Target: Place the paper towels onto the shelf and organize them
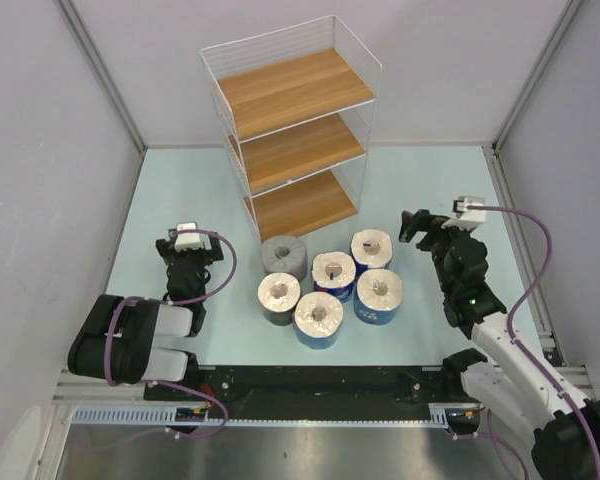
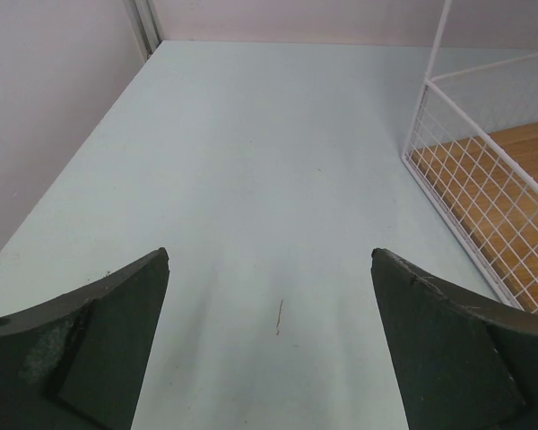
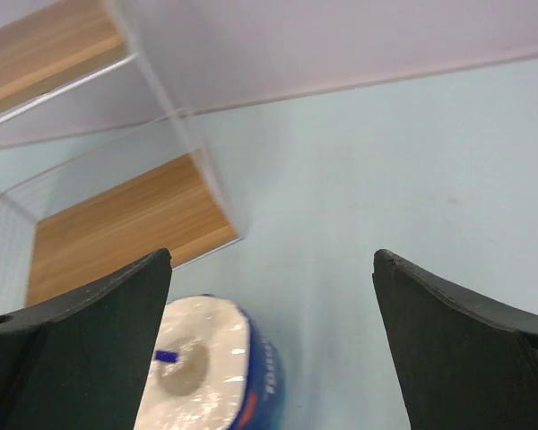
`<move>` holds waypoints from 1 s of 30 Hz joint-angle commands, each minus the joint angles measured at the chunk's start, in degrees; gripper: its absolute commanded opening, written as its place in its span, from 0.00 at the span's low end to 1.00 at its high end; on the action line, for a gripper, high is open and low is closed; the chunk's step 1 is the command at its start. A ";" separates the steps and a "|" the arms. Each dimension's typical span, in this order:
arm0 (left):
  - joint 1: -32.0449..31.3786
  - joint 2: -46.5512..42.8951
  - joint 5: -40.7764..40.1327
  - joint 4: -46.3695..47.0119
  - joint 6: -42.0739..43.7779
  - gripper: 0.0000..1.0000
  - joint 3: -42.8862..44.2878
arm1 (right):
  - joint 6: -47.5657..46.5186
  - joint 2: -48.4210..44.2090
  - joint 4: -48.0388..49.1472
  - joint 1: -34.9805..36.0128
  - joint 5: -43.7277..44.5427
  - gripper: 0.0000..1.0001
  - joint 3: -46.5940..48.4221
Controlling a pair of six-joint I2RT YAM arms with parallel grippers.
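Six paper towels stand on end in a cluster on the table: a grey one [image 1: 283, 254], a black one [image 1: 278, 297] and several blue ones, among them the far right one [image 1: 372, 247] and the front one [image 1: 319, 318]. The shelf [image 1: 295, 130] stands behind them with all three boards bare. My left gripper [image 1: 185, 246] is open and empty, left of the cluster. My right gripper [image 1: 412, 226] is open and empty, right of the far blue roll. In the right wrist view that blue roll [image 3: 211, 363] lies low between the open gripper [image 3: 272, 255] fingers, nearer the left one. The left wrist view shows the open gripper [image 2: 269, 255] over bare table.
Grey walls enclose the pale blue table [image 1: 180, 190] on the left, back and right. The shelf's wire side [image 2: 471, 193] is to the right of the left gripper. Its lowest board [image 3: 117, 228] is ahead and left of the right gripper.
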 commanded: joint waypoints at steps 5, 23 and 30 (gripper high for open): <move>0.19 -0.76 0.04 2.36 -0.81 1.00 0.67 | 10.55 -2.73 -14.78 -4.77 11.06 1.00 -0.99; -2.19 -1.02 -5.49 8.13 0.42 1.00 -1.43 | 14.25 -6.50 -14.62 -9.43 -16.17 0.99 -0.37; -5.60 -6.44 -13.98 9.69 3.66 1.00 -2.78 | 11.70 -4.41 -17.52 -9.35 -23.22 0.99 3.14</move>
